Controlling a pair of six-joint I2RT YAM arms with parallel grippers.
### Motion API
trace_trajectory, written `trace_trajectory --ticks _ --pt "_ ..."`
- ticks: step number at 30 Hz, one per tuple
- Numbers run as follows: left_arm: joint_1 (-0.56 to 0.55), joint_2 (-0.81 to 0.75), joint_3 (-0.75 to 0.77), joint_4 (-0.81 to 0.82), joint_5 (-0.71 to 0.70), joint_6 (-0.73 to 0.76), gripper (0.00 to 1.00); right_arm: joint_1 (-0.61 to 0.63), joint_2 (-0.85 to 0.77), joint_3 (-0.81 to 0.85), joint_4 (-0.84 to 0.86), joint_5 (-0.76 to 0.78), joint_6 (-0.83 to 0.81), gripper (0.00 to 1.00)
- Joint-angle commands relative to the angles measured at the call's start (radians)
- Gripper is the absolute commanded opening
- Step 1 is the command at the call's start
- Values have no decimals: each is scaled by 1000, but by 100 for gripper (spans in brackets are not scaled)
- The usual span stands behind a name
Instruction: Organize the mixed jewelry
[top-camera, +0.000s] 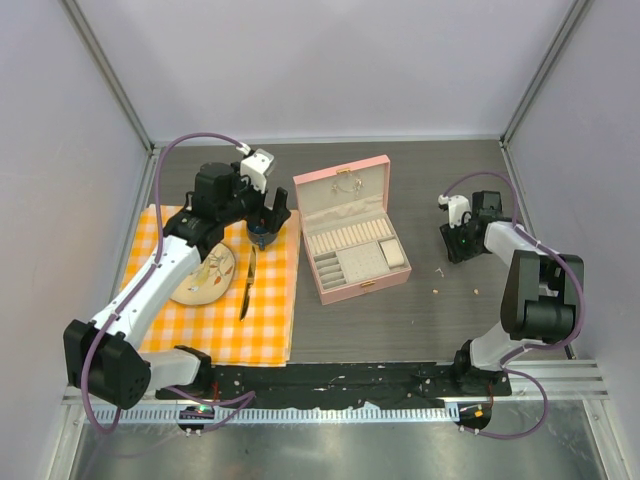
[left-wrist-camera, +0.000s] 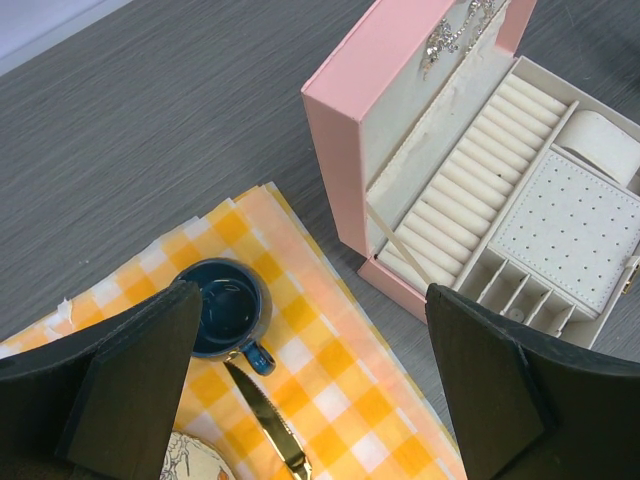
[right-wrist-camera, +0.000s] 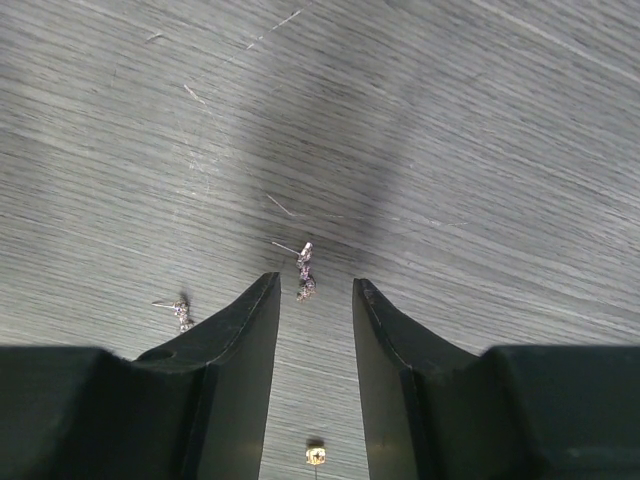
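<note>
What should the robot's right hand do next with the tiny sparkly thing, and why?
Probably lower slightly and pinch the right gripper shut on the sparkly earring. The earring lies on the table right between the fingertips, and the jaws stand apart without touching it, so a gentle squeeze should catch it.

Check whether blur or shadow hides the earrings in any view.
Right wrist: the dangly earring between the fingers is sharp, under a broad soft shadow. Top external: evenly lit, loose pieces mere specks. Left wrist: jewelry box crisp.
</note>
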Motion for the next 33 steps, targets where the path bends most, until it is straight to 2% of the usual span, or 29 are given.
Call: trace_trajectory --ticks 1,18,33 --pt "4 -3 9 20 -8 16 100 -7 12 40 24 -26 -23 41" --pt "4 -2 2 25 -18 19 100 -16 57 61 25 -52 -57 35" --pt "4 3 9 19 -30 25 100 -16 95 66 16 -52 -70 23"
